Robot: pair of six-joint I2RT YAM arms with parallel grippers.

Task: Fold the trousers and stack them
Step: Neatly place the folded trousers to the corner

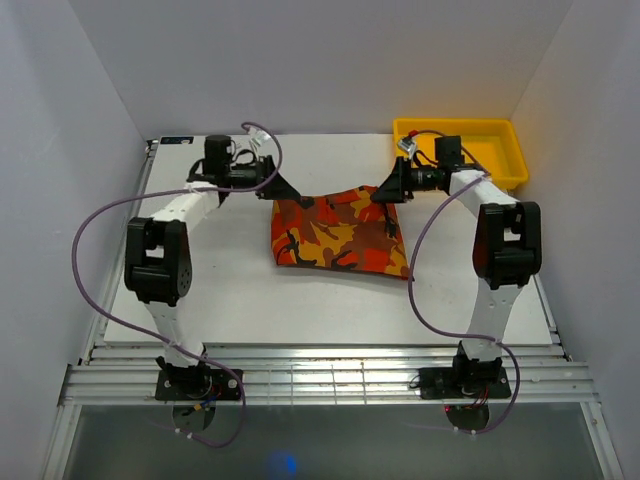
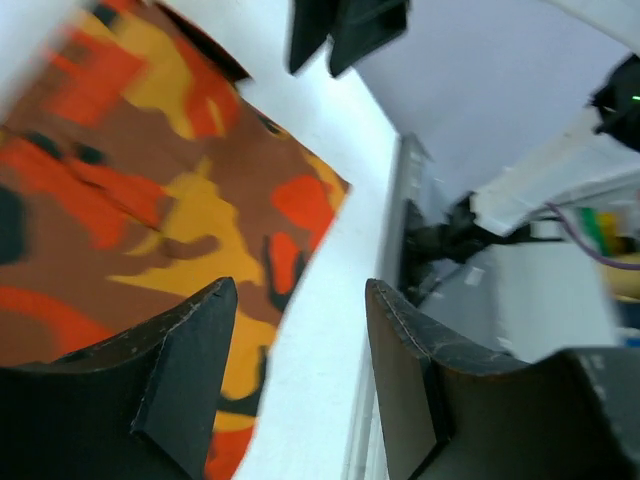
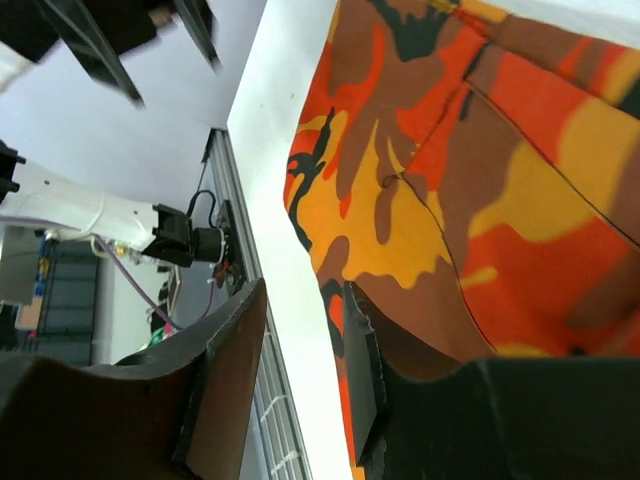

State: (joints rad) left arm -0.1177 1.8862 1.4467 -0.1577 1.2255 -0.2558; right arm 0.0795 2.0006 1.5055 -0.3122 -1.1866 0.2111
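The camouflage trousers (image 1: 340,232) lie folded into a rough square in the middle of the white table. My left gripper (image 1: 285,190) hovers at their far left corner. In the left wrist view its jaws (image 2: 300,290) stand open over bare table, with the trousers (image 2: 150,190) just beside the left finger. My right gripper (image 1: 380,192) is at the far right corner. Its jaws (image 3: 304,290) stand a narrow gap apart with only table between them, and the edge of the trousers (image 3: 450,180) runs along one finger.
A yellow tray (image 1: 500,125) sits at the far right corner of the table, behind the right arm. Grey walls close in the left, back and right. Purple cables loop from both arms. A slatted metal rail runs along the near edge.
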